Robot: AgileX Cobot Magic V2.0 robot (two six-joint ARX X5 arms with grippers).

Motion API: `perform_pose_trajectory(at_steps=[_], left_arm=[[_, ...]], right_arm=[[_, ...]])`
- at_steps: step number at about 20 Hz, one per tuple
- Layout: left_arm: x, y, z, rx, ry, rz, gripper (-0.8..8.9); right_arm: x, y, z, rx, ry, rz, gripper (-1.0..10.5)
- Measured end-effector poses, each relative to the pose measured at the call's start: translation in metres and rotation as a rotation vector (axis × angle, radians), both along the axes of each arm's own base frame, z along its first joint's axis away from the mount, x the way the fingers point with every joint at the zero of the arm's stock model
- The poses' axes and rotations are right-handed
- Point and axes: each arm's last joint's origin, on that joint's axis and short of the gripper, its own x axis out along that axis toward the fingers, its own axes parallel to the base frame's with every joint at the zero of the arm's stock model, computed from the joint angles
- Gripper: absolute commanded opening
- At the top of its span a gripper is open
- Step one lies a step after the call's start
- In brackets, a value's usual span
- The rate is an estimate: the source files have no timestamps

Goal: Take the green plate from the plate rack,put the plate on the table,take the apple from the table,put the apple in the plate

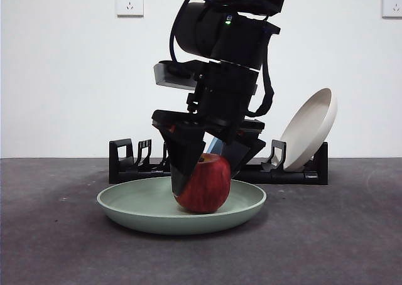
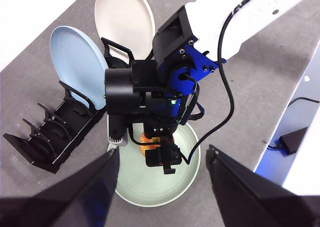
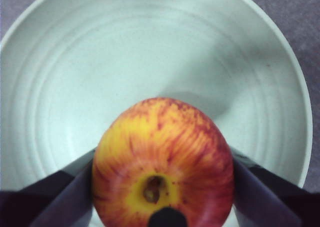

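The red and yellow apple (image 1: 204, 184) (image 3: 162, 157) rests in the middle of the pale green plate (image 1: 125, 206) (image 3: 100, 62), which lies flat on the dark grey table (image 1: 345, 235) in front of the black plate rack (image 1: 125, 166). My right gripper (image 1: 207, 178) (image 3: 162, 187) comes down from above, shut on the apple with one black jaw against each side. My left gripper (image 2: 163, 148) hangs open high above, holding nothing. Its view looks down on the right arm, the green plate (image 2: 150, 187) and a sliver of the apple (image 2: 145, 138).
A beige plate (image 1: 308, 128) (image 2: 125, 17) leans in the right end of the rack (image 2: 50, 137). A blue plate (image 2: 75, 62) stands in a slot beside it, mostly hidden behind the arm in the front view. The rack's left slots hold nothing. A table edge runs beyond the arm.
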Motion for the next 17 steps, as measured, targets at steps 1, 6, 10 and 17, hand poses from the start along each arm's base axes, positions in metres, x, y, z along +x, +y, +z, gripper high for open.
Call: perform_pose_trajectory(at_steps=[1, 6, 10, 17], left_arm=[[0.000, 0.000, 0.000, 0.001, 0.000, 0.000, 2.91], [0.000, 0.000, 0.000, 0.003, 0.001, 0.000, 2.91], [0.000, 0.000, 0.000, 0.003, 0.002, 0.000, 2.91], [-0.001, 0.003, -0.004, 0.046, 0.023, 0.000, 2.91]], right_arm=[[0.000, 0.000, 0.000, 0.000, 0.000, 0.000, 5.4], [-0.002, 0.000, 0.006, 0.009, -0.011, 0.004, 5.5], [-0.015, -0.012, 0.047, 0.059, -0.065, 0.003, 5.4], [-0.084, -0.076, 0.138, 0.053, -0.053, 0.005, 5.3]])
